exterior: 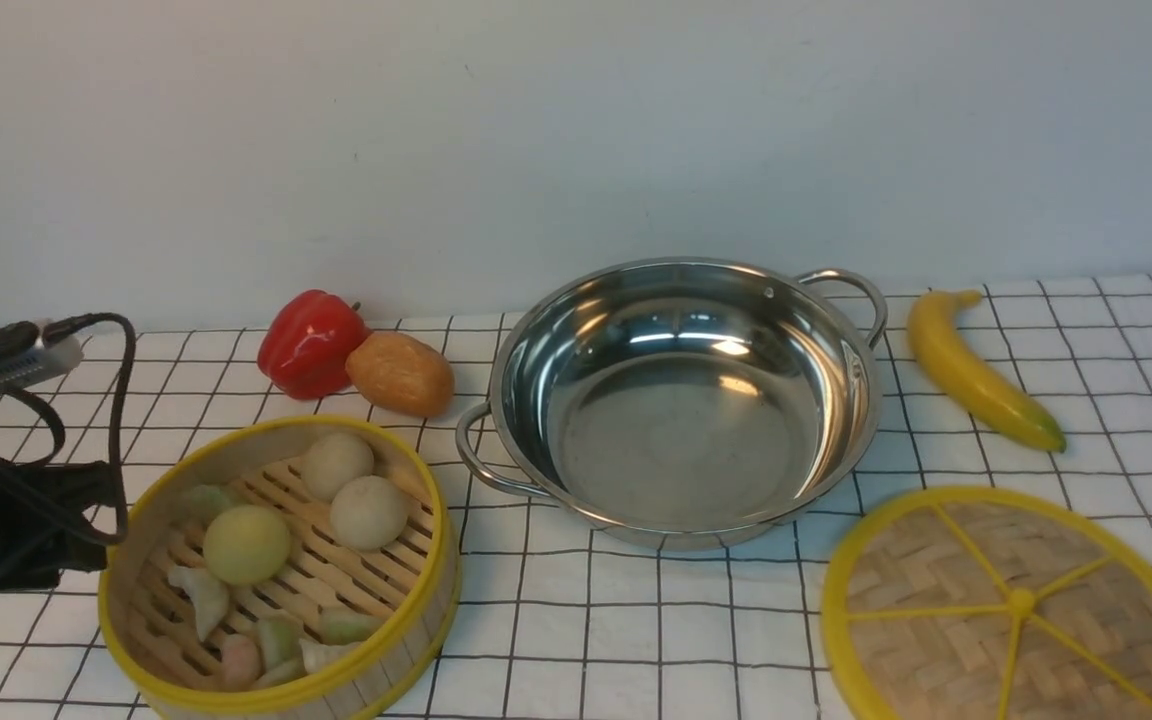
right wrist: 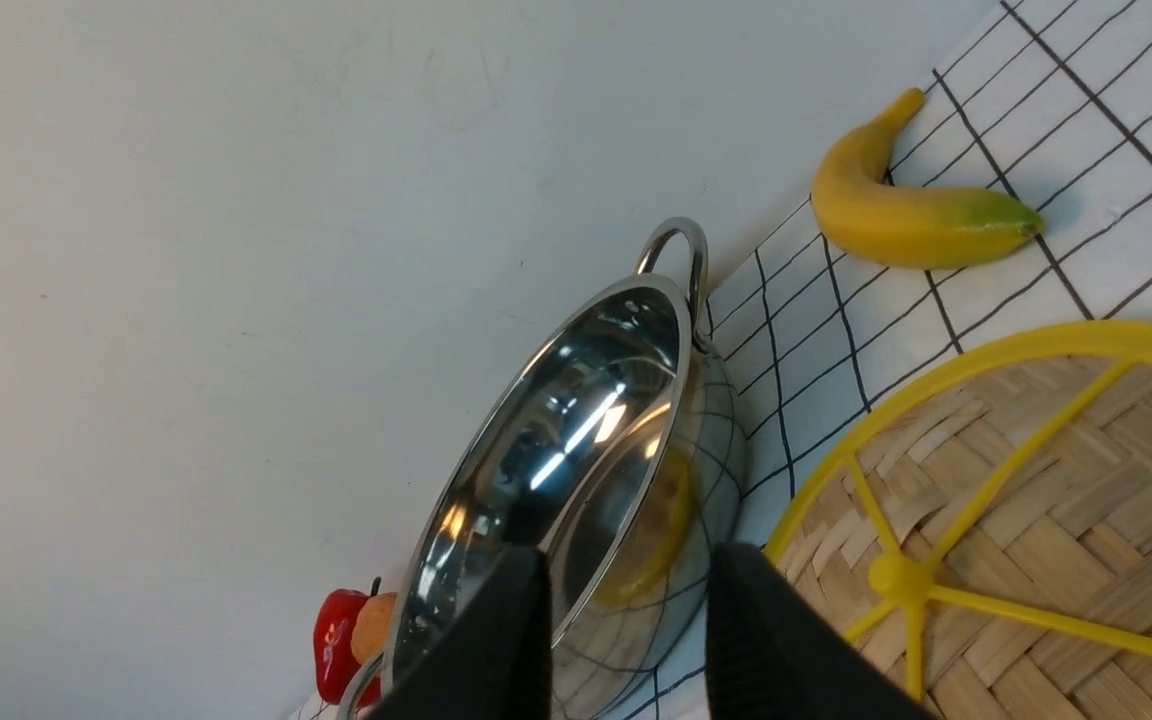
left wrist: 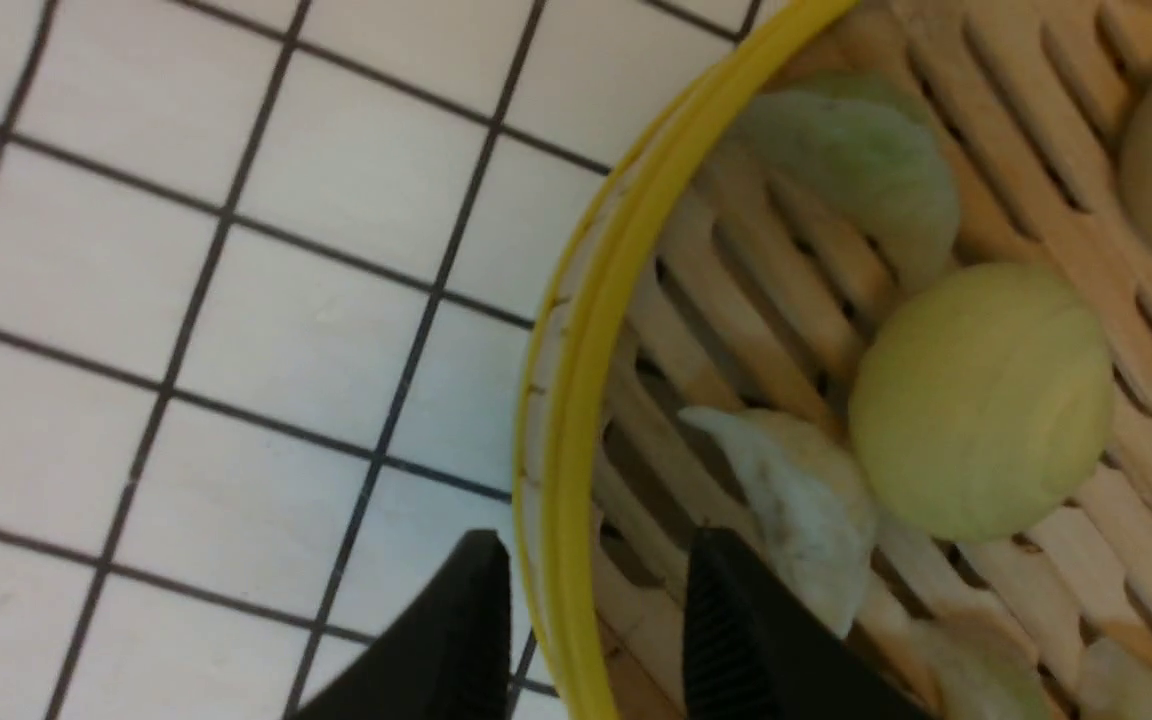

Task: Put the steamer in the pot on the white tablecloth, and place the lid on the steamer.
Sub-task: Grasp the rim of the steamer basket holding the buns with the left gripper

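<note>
- the steamer (exterior: pixel 281 570) sits upright on the white tablecloth (exterior: pixel 636 640) at the near left, mouth up, with pale buns (exterior: pixel 368 512) and dumplings (exterior: pixel 204 598) on its slatted floor.
- being round, it has no long axis to speak of. its floor slats run from far-left to near-right in the front view.
- the left pincer (left wrist: pixel 596 560) is narrowly parted astride the steamer's yellow rim, one finger (left wrist: pixel 461 630) outside the wall and the other inside. a gap shows on the inner side, so i judge it is not yet clamped.
- step in hand, as i read it: taking hold of the steamer's wall before carrying it to the pot.
- next move calls for closing on the wall, lifting level so the food does not roll, then lowering it centred into the pot.
- the pot (exterior: pixel 686 400) stands empty, mouth up, to the right of the steamer and farther back, near it but apart. its two loop handles lie on a near-left to far-right line.
- the lid (exterior: pixel 1016 610) lies flat at the near right, knob up, apart from the pot.
- the right pincer (right wrist: pixel 631 570) is parted and holds nothing, up beside the lid and facing the pot.
- a red pepper (exterior: pixel 311 343) and a brown roll (exterior: pixel 401 373) lie behind the steamer; a banana (exterior: pixel 981 370) lies right of the pot.
</note>
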### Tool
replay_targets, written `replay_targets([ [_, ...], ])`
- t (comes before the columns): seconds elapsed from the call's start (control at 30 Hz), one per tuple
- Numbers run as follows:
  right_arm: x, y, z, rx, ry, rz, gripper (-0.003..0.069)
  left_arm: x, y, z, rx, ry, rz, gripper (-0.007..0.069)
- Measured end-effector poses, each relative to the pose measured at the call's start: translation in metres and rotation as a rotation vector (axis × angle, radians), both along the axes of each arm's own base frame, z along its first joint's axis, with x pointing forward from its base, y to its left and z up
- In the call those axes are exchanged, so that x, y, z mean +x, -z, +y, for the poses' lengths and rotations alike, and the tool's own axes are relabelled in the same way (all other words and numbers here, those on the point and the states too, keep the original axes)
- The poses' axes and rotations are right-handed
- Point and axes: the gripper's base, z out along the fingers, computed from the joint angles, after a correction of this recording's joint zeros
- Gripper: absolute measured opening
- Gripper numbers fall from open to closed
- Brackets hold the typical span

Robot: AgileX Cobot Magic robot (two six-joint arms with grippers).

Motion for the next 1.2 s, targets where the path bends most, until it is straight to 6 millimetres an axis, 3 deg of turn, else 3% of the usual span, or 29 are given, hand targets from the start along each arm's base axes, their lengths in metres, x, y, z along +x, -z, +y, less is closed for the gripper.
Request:
replay_targets([
  [0.57, 0.000, 0.000, 0.000, 0.019, -0.002, -0.001, 0.0240, 0.015, 0.050, 0.006, -0.024, 0.013, 0.099, 0.0237],
  [0.73, 0.000, 0.000, 0.001, 0.025, -0.004, 0.000, 0.0240, 0.019, 0.061, 0.006, -0.049, -0.013, 0.110, 0.0150],
  [0.9, -0.001, 0.001, 0.002, 0.025, -0.021, 0.014, 0.0240, 0.023, 0.056, 0.010, -0.010, 0.034, 0.115, 0.0030],
  [1.1, -0.001, 0.002, 0.004, 0.029, -0.040, 0.029, 0.0240, 0.036, 0.038, 0.019, 0.042, 0.093, 0.154, 0.0029],
  [1.2, -0.001, 0.002, 0.004, 0.041, -0.046, 0.032, 0.0240, 0.049, 0.012, 0.027, 0.089, 0.132, 0.175, 0.0029],
])
